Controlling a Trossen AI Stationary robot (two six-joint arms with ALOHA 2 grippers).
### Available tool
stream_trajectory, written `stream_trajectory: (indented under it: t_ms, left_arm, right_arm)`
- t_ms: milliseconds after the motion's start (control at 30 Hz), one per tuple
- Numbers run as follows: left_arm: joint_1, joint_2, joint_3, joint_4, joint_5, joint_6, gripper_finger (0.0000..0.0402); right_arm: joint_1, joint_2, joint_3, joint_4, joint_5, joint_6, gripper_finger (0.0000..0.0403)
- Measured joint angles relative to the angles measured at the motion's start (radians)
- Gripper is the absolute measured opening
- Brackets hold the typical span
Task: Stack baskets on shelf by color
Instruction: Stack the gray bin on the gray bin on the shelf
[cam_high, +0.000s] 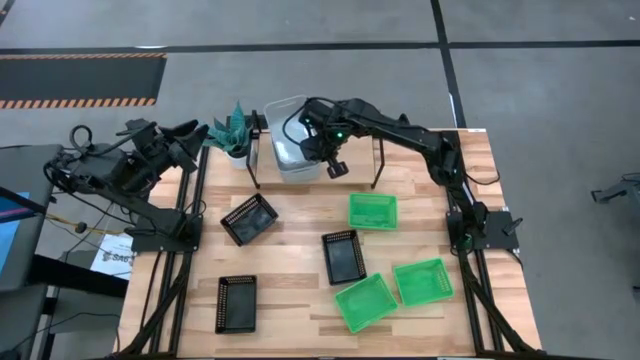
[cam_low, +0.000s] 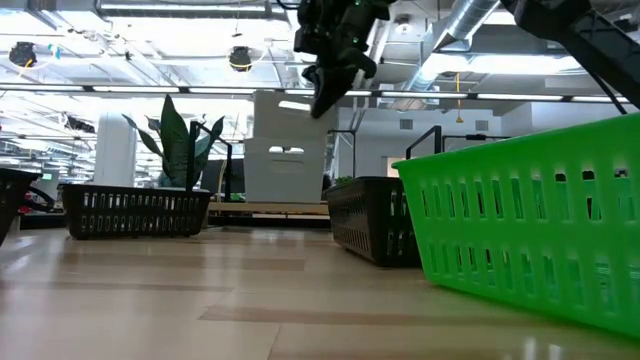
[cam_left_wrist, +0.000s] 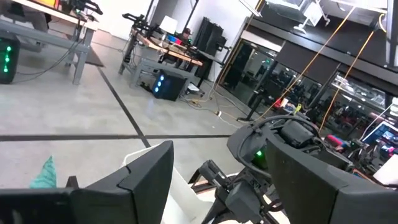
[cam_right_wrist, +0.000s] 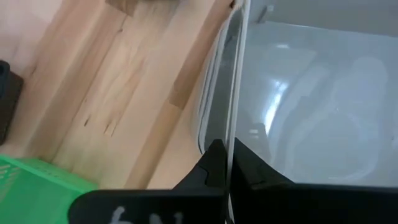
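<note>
A smooth grey concrete floor (cam_high: 300, 25) crossed by dark seam lines surrounds the light wooden plank table (cam_high: 290, 290), with an orange-and-black hazard-striped strip (cam_high: 80, 100) on it. Overhead run bright ceiling lights (cam_low: 60, 45) and silver ducts (cam_low: 470, 20). Metal-legged workbenches (cam_left_wrist: 56, 37) stand beyond.

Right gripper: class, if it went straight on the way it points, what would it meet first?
The right gripper points down over the translucent grey-white basket on the shelf. It likely meets that basket's rim first; its fingers already straddle the wall.
</note>
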Motion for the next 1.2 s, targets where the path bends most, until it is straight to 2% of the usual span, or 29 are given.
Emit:
stream_trajectory:
  t_ms: [467,1200]
  left_arm:
    - [0.000,0.000,0.000,0.000,0.002,-0.015,0.0244]
    - [0.000,0.000,0.000,-0.002,0.004,-0.015,0.0244]
  right_arm:
    - [0.007,0.000,0.000,0.003,-0.004,0.044,0.0018]
    - [0.005,-0.001,0.000,0.095,-0.004,0.043,0.0074]
